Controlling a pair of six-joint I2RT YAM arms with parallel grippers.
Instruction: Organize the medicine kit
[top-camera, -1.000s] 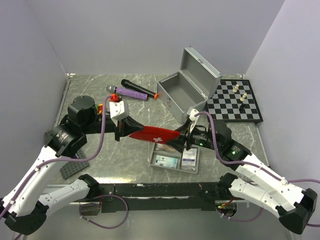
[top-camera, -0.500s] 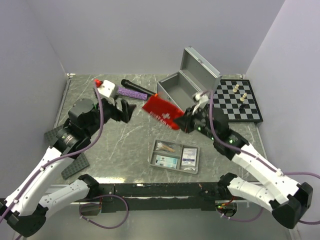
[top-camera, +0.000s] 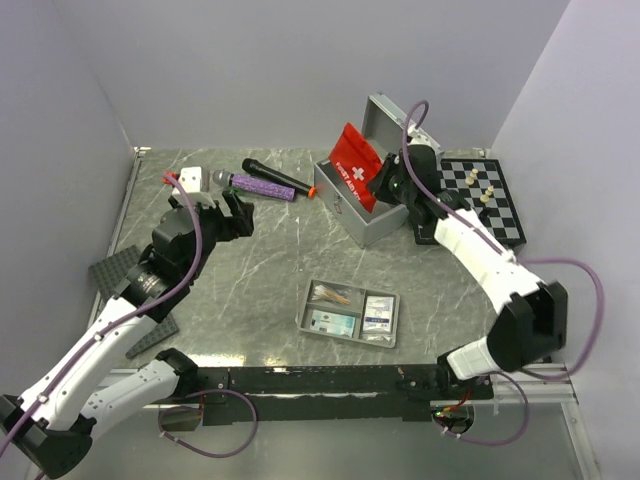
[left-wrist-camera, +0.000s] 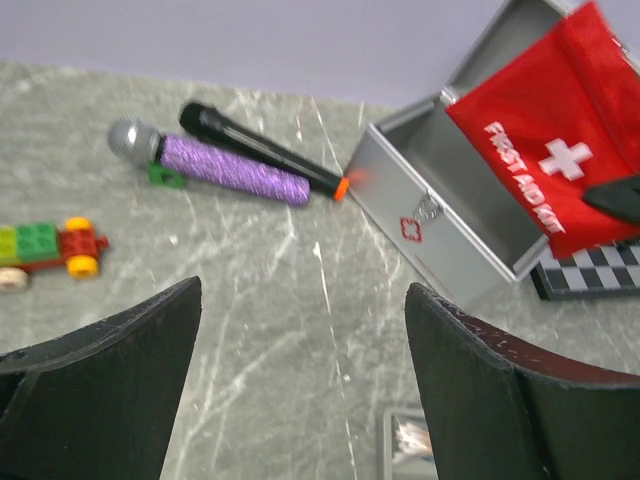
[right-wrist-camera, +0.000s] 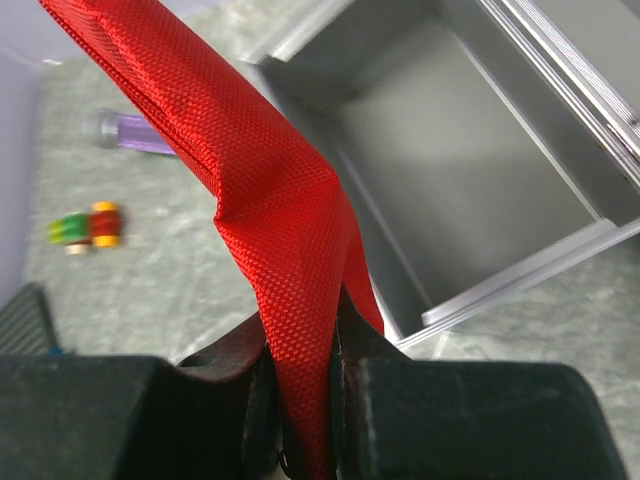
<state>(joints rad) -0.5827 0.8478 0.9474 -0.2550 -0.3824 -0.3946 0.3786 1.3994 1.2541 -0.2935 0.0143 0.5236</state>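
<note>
Pouch (top-camera: 355, 165) covers much of the case (top-camera: 345, 208) interior; right tool (right-wrist-camera: 300, 375) pinches it.

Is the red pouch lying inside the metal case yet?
No, the right gripper holds the red pouch in the air over the open metal case.

The silver-grey case (top-camera: 345, 208) stands near the tabletop's far edge, right of centre, with its lid (top-camera: 397, 122) hinged back and its inside bare. The red pouch (top-camera: 355, 165), marked with a white cross, is pinched at one edge and held tilted over the case's open mouth. The grey divided tray (top-camera: 302, 316) lies flat towards the near edge, with small packets (top-camera: 335, 322) in its compartments.
</note>
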